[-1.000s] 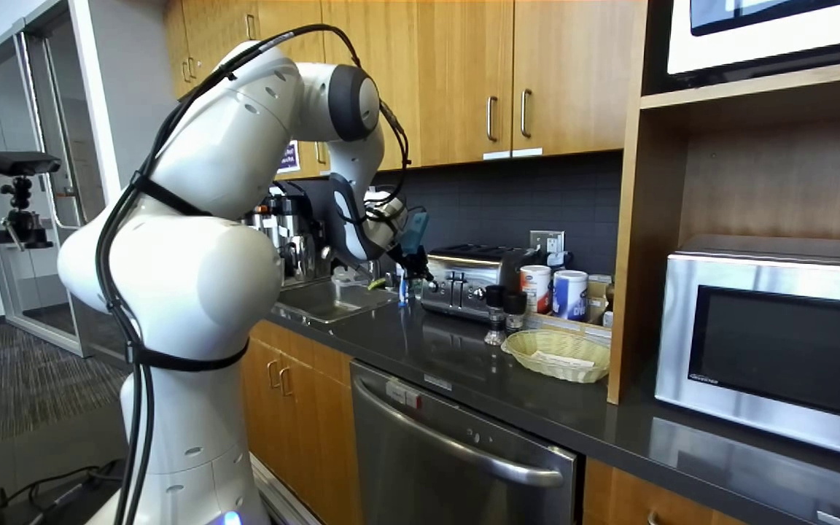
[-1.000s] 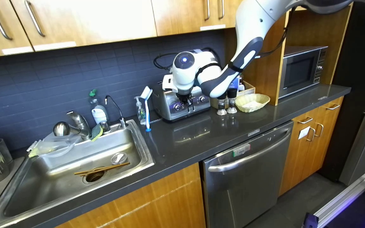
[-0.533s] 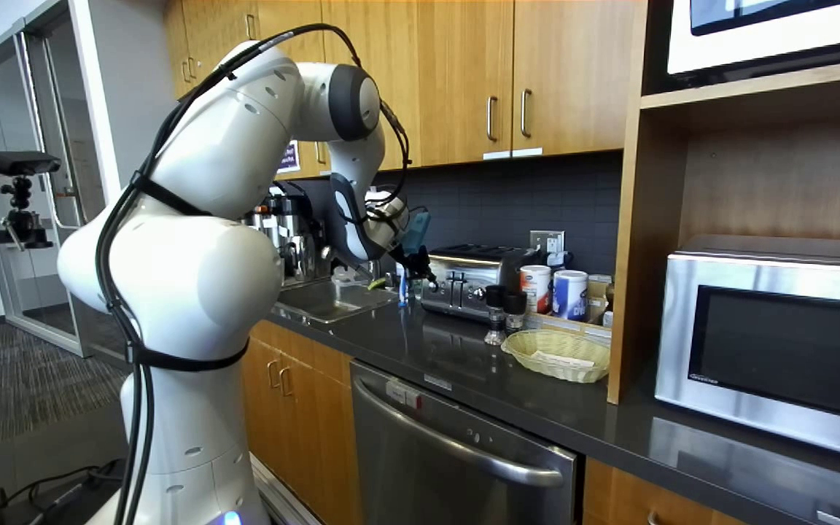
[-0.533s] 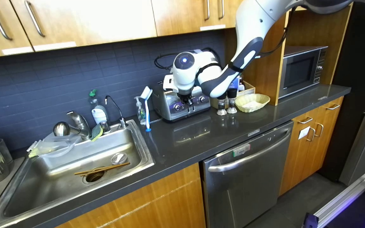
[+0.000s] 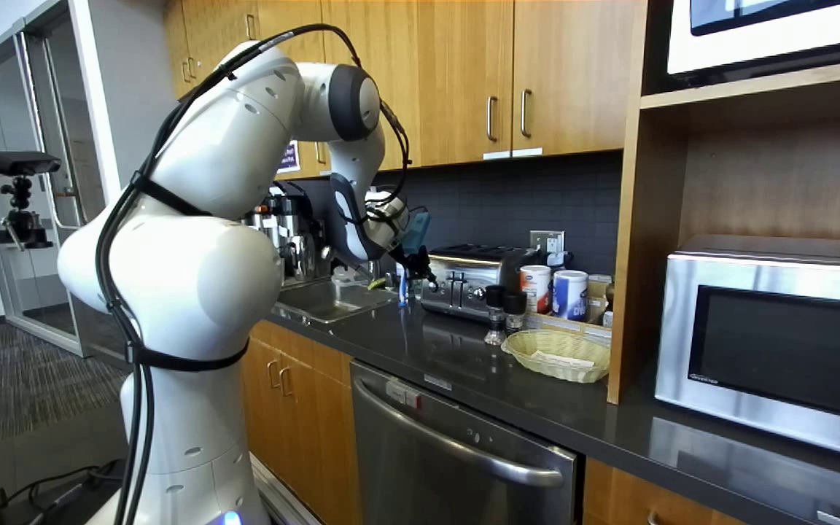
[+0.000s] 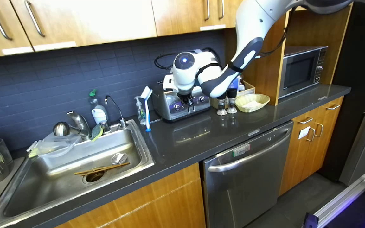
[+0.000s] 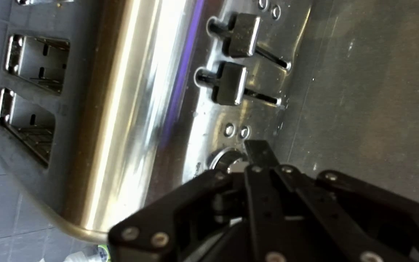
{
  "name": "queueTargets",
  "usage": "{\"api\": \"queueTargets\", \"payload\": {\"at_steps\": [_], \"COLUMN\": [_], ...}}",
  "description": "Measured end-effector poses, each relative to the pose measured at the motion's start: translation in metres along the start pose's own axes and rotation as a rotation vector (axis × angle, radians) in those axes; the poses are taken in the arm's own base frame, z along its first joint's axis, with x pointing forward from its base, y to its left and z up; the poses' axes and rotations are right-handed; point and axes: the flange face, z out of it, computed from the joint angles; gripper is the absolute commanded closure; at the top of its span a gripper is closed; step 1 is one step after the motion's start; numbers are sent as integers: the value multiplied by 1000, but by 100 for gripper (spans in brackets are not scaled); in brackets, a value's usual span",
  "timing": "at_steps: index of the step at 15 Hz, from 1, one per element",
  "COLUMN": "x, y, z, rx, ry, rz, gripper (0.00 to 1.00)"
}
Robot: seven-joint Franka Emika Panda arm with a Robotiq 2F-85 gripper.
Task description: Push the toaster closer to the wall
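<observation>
Toaster [image 5: 480, 271] stands upright on the dark table [image 6: 169, 148] in both exterior views, near the far wall [image 6: 59, 76]; can't tell if the two touch; hand [image 7: 262, 154] is at the toaster's near face, tips together, just beside the left knob [image 6: 176, 107] & left of the 2 levers [image 7: 233, 83]; can't tell if it's in contact; just left of toaster: dish brush [image 6: 147, 109] & pump btl [image 6: 140, 112]; further left, sink [image 6: 52, 185] w/ wooden sticks [image 6: 101, 169] in it; right of toaster: 2 tubs [image 5: 570, 295] set back toward the wall, 2 grinders [image 5: 495, 315] nearer the front, then a basket [image 5: 562, 370]; well to the right, m'wave [image 5: 792, 350] in a wooden nook [image 5: 777, 182].
</observation>
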Motion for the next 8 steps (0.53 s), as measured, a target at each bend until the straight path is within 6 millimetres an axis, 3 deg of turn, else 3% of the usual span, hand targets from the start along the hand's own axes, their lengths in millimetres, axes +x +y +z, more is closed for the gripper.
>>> {"api": "queueTargets", "payload": {"at_steps": [8], "x": [7], "y": [-1], "z": [-4], "rx": [-3], "ry": [10], "rz": [-8], "gripper": [100]}}
